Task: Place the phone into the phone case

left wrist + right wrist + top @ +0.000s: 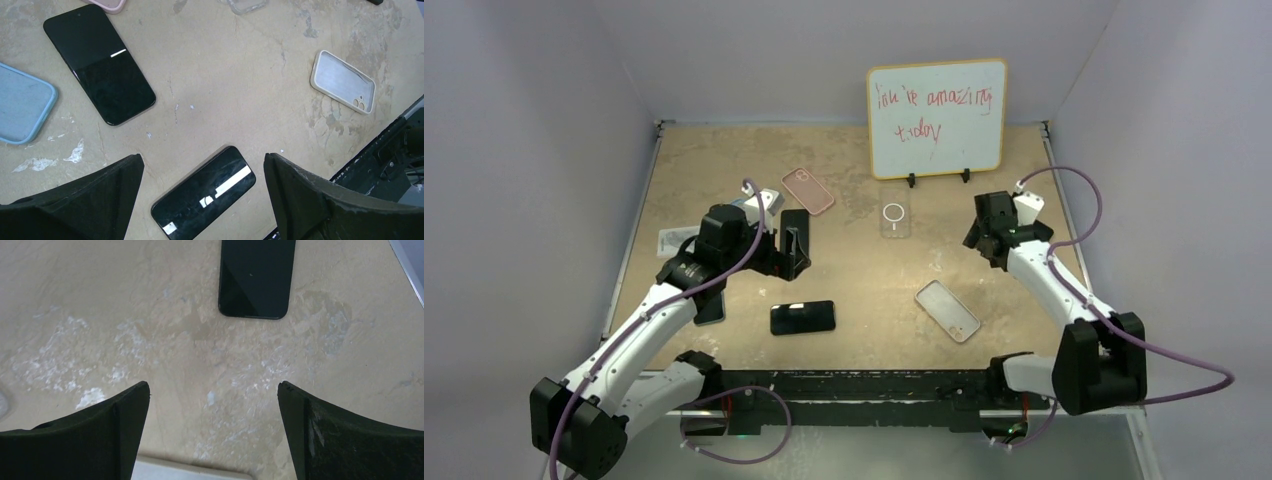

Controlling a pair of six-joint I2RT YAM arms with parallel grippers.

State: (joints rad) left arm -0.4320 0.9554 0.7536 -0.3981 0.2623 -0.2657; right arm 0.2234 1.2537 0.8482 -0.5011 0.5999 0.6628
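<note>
My left gripper [202, 159] and right gripper [213, 387] are wide open, holding nothing. The thin black shiny phone [202, 195] lies flat, so my pinch could slip.

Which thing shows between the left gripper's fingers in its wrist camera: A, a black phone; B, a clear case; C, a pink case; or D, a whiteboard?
A: in the left wrist view a black phone lies screen up in the gap between the spread fingers of the open left gripper.
</note>
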